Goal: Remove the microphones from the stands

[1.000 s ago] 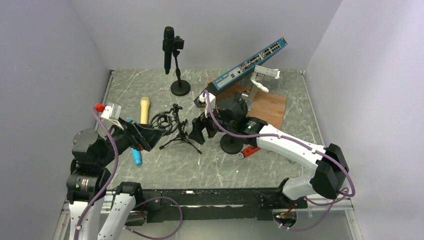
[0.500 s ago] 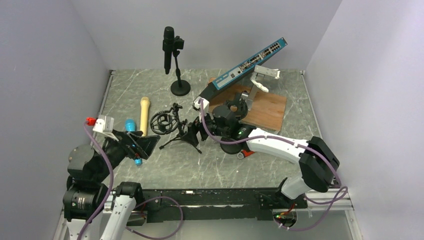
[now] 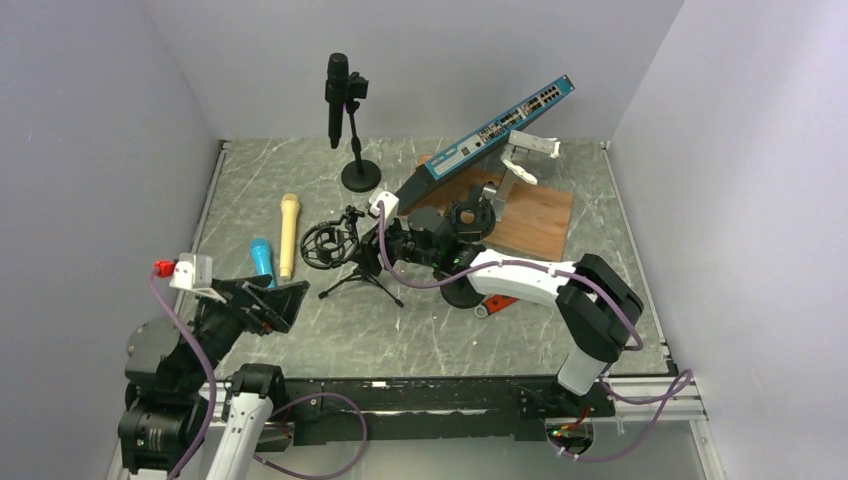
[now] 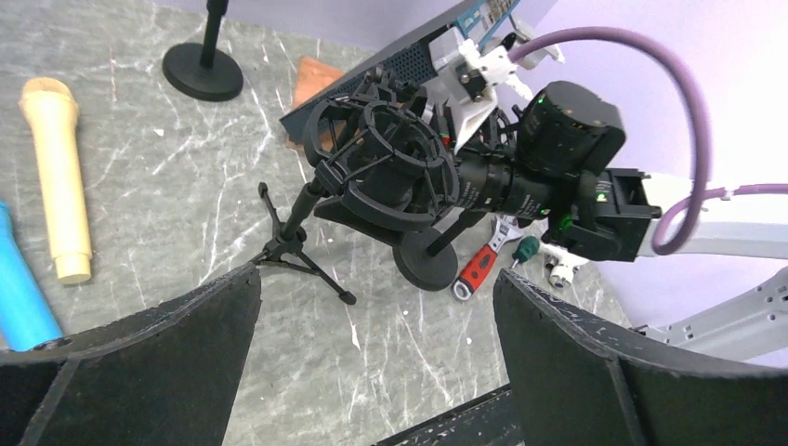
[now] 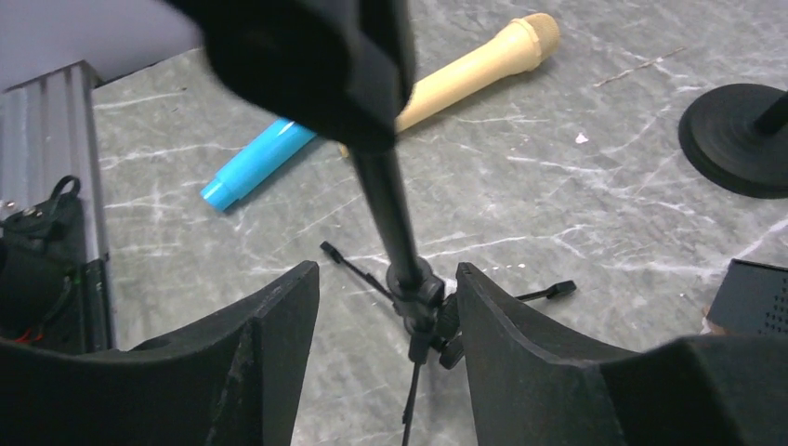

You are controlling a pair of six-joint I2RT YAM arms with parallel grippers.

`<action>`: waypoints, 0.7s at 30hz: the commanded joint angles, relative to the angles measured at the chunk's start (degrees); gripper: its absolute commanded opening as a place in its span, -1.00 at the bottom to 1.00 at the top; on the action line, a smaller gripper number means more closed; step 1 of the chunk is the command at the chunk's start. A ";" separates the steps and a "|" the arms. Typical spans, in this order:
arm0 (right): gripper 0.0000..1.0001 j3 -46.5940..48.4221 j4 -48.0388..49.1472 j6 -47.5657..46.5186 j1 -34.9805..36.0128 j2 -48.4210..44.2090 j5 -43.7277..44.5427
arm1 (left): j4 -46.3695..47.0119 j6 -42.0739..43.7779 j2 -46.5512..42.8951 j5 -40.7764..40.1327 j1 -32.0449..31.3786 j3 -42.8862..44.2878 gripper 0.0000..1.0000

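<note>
Grey marble tabletop (image 3: 450, 335) is holding the small black tripod stand (image 3: 358, 272) near its middle; no microphone is sitting in its ring (image 4: 346, 177). Our right gripper (image 5: 383, 279), fingers apart, is reaching around the thin pole (image 5: 386, 204), so we are planning a gentle squeeze. It is coming closer than before; our left gripper (image 4: 376, 279), also apart, is backing away.

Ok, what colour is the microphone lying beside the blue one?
Pale beige. That handheld microphone shows best in the left wrist view.
</note>
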 commanded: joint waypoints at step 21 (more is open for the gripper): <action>-1.00 1.27 12.39 0.38 12.85 4.40 53.26 | -5.13 2.41 -4.88 -7.52 -0.59 3.71 0.93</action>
